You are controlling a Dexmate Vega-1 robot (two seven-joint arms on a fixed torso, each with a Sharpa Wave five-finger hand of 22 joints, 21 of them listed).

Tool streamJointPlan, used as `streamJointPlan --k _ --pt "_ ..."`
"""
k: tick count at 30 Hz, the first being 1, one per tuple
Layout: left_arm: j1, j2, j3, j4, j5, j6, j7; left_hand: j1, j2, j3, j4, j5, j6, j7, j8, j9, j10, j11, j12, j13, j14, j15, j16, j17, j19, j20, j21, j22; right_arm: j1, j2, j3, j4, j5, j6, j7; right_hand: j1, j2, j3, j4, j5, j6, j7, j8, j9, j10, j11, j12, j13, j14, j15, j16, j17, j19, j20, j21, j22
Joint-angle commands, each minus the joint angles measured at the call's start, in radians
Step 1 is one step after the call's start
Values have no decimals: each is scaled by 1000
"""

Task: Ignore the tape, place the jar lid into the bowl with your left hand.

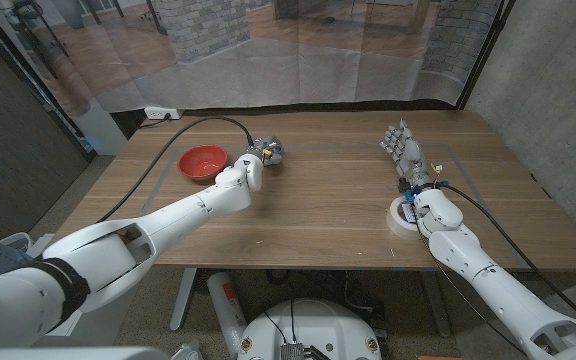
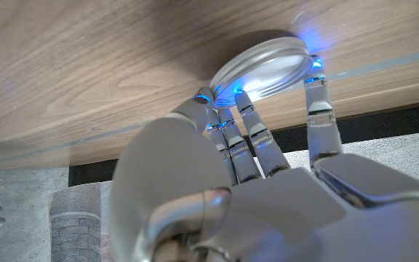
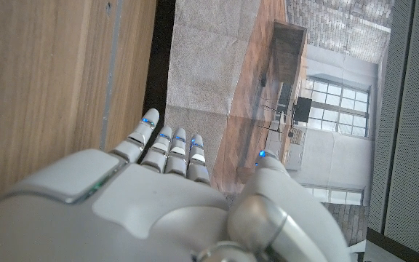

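The silver jar lid is at the wooden table, and my left hand pinches its rim, thumb on one side and the other fingers opposite. I cannot tell whether the lid is lifted. In the head view my left hand is just right of the red bowl, with the lid mostly hidden under it. On the table's right side my right hand stands open, holding nothing. A white tape roll lies beside my right wrist.
A black cable runs from the front left across the table past the bowl. A power strip sits behind the table's far left corner. A curtain hangs along the back edge.
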Motion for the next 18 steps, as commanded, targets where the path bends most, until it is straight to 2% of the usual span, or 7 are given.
streamJointPlan --k 1,6,15,16,17,18 --pt "7 7 -14 -23 8 -13 16 42 27 11 -1 5 17 2 6 3 18 -2 4 5 17 -20 5 4 116 -120 3 5 -7 -2 5 -8 1 4 -5 2 2 4 -5 -3 8 -3 6 1 5 3 0 6 5 -2 -2 3 10 -2 -4 2" --pt "15 8 -25 -32 6 -18 33 48 29 15 -1 5 31 3 9 3 31 -1 6 7 33 -22 9 7 122 -130 6 5 -11 -2 7 -12 2 5 -8 2 3 4 -5 -3 8 -3 6 1 5 3 0 6 5 -2 -2 3 11 -2 -6 2" --pt "22 17 -34 -56 9 -10 31 51 30 17 0 5 35 1 8 3 33 -4 4 10 34 -21 6 9 122 -131 6 5 -16 -7 9 -18 -4 11 -8 2 4 4 -6 -3 8 -2 6 1 6 4 0 6 5 -2 -3 3 12 -2 -9 2" --pt "25 20 -37 -62 6 -9 29 51 29 17 2 4 35 1 6 3 28 26 1 12 35 -21 5 11 119 -130 6 5 -16 -8 8 -19 -5 12 -8 2 4 4 -7 -3 8 -2 6 1 6 1 1 6 5 -2 -3 3 13 -1 -10 2" --pt "31 27 -40 -78 9 -3 31 52 29 17 3 4 36 1 6 3 22 38 -2 13 35 -21 3 12 120 -130 7 5 -18 -8 9 -21 -4 12 -10 2 4 4 -7 -3 9 -2 7 1 6 3 0 6 5 -2 -3 3 13 -1 -10 2" --pt "34 31 -43 -87 8 -3 31 51 28 17 3 4 36 1 6 3 24 39 -2 13 35 -22 3 12 120 -131 7 5 -19 -8 10 -24 -3 9 -12 2 4 4 -7 -3 9 -2 7 1 6 2 0 6 5 -2 -3 3 13 -1 -11 2"
